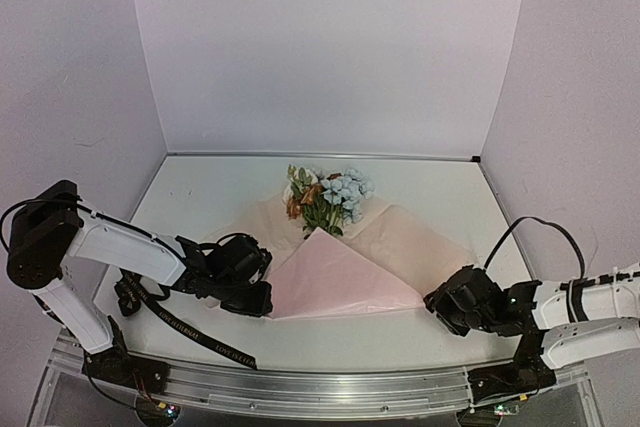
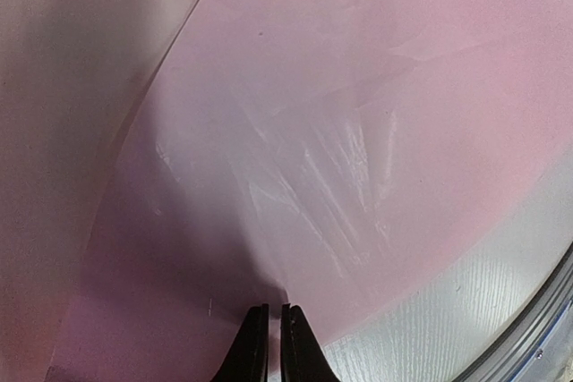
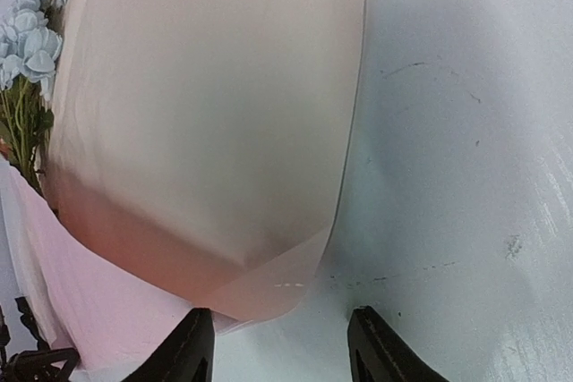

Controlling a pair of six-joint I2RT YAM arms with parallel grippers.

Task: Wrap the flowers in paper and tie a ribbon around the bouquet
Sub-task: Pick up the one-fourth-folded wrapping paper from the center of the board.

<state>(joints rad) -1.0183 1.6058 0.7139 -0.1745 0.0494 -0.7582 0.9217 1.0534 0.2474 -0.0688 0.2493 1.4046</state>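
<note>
The flowers [image 1: 325, 197] were seen at the far middle of the table [image 1: 200, 197], their stems covered by the folded pink paper [image 1: 345, 282]; the left gripper [image 2: 274, 312] was pressed together on the paper's near-left edge; the right gripper [image 3: 282, 351] was held spread, empty, just short of the paper's right corner; the black ribbon [image 1: 190, 331] was seen lying beneath the left arm.

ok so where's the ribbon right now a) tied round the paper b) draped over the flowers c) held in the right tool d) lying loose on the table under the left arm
d, the ribbon lies flat on the table beneath the left arm, and nothing circles the paper.
</note>
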